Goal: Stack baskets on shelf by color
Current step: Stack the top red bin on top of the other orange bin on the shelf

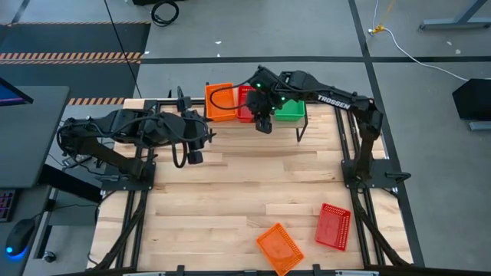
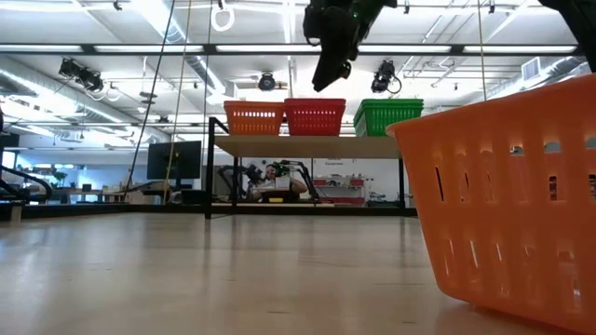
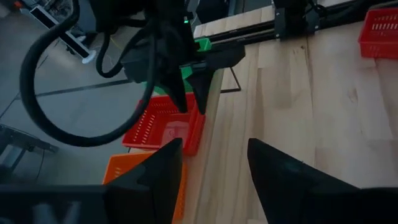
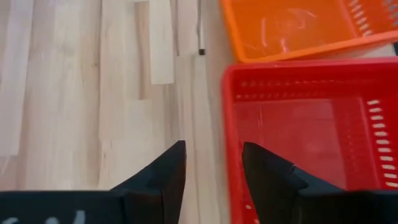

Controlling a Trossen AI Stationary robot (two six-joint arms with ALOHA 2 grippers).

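The shelf (image 2: 307, 146) stands at the table's far edge. On its top board an orange basket (image 1: 219, 102), a red basket (image 1: 245, 105) and a green basket (image 1: 291, 111) sit side by side on their bottoms. My right gripper (image 1: 263, 124) is open and empty, well above the red basket's near rim (image 4: 231, 124); it also shows in the low view (image 2: 331, 58). My left gripper (image 1: 194, 156) is open and empty over the table's left part. A second orange basket (image 1: 280, 247) and a second red basket (image 1: 334, 226) lie near the table's near edge.
The loose orange basket fills the right foreground of the low view (image 2: 507, 205). Both arms' bases and black frames stand along the table's left and right sides. Bare planks lie between the shelf and the two loose baskets.
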